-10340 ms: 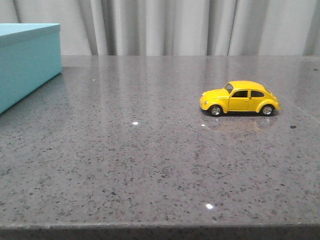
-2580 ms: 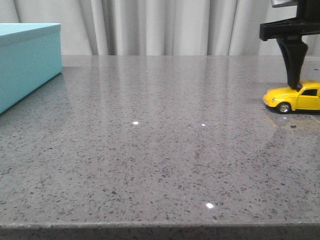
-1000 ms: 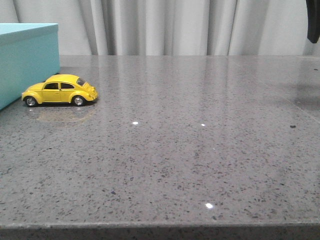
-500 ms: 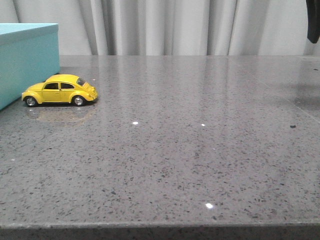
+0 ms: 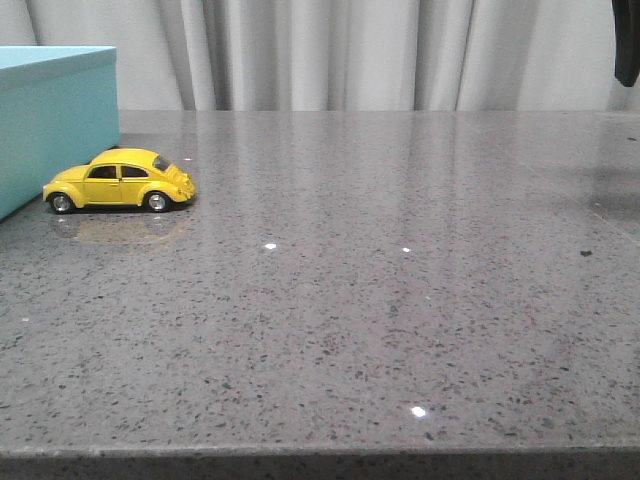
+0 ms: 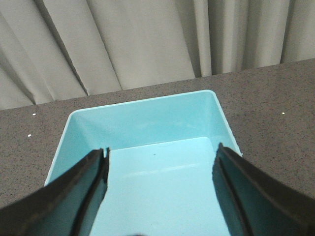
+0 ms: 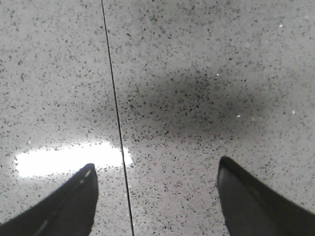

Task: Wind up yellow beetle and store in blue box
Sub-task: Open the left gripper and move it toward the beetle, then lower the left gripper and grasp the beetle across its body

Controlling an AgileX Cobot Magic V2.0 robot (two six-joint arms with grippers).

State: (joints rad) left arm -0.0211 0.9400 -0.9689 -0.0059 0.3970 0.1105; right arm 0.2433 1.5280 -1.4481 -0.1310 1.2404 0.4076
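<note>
The yellow beetle (image 5: 118,181) stands on its wheels on the grey table, its nose right beside the wall of the blue box (image 5: 52,120) at the far left. Neither gripper touches it. My left gripper (image 6: 160,162) hangs open above the blue box (image 6: 147,123), whose pale interior holds nothing; this gripper is out of the front view. My right gripper (image 7: 155,182) is open over bare speckled table, nothing between its fingers. One dark finger (image 5: 627,45) of it shows at the top right edge of the front view.
The grey speckled table (image 5: 380,300) runs to a front edge at the bottom of the front view. A thin dark seam (image 7: 115,118) crosses the tabletop under my right gripper. Pale curtains (image 5: 330,50) hang behind the table.
Earlier my right gripper held the beetle at the far right; since then the car has run across to the box. Over the last second only my left gripper has moved.
</note>
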